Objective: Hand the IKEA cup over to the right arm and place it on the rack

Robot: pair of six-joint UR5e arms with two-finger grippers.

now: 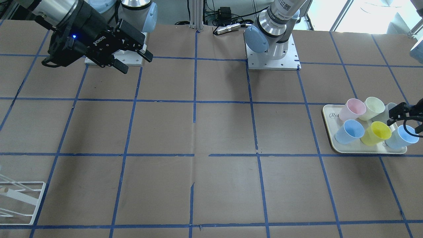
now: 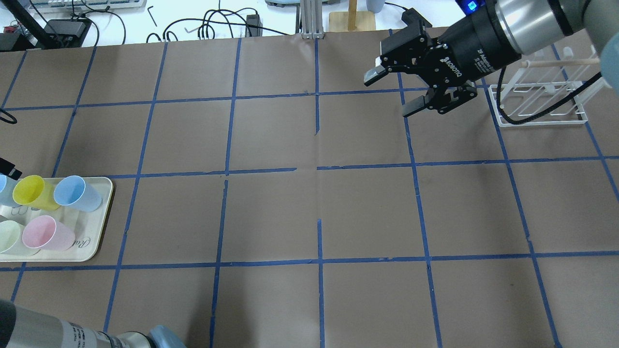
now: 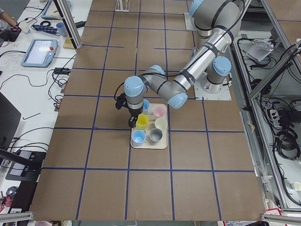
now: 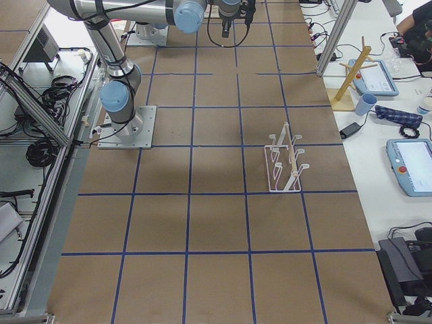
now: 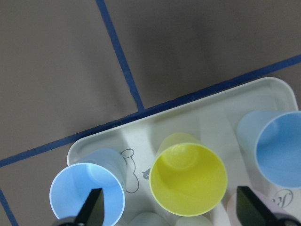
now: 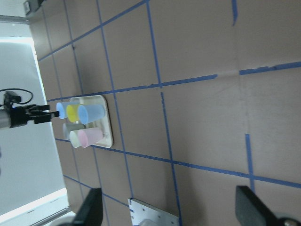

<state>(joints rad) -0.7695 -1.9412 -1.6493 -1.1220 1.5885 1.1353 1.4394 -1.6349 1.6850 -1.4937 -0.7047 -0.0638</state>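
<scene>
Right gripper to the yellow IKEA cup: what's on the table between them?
Between the right gripper and the IKEA cup, the overhead view shows bare taped table, then a light blue cup beside it on the tray.

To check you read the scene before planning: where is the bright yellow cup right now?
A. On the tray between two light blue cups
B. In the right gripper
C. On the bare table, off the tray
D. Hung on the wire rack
A: the yellow cup is on the tray between two light blue cups, while the right gripper is open and empty by the rack.
</scene>
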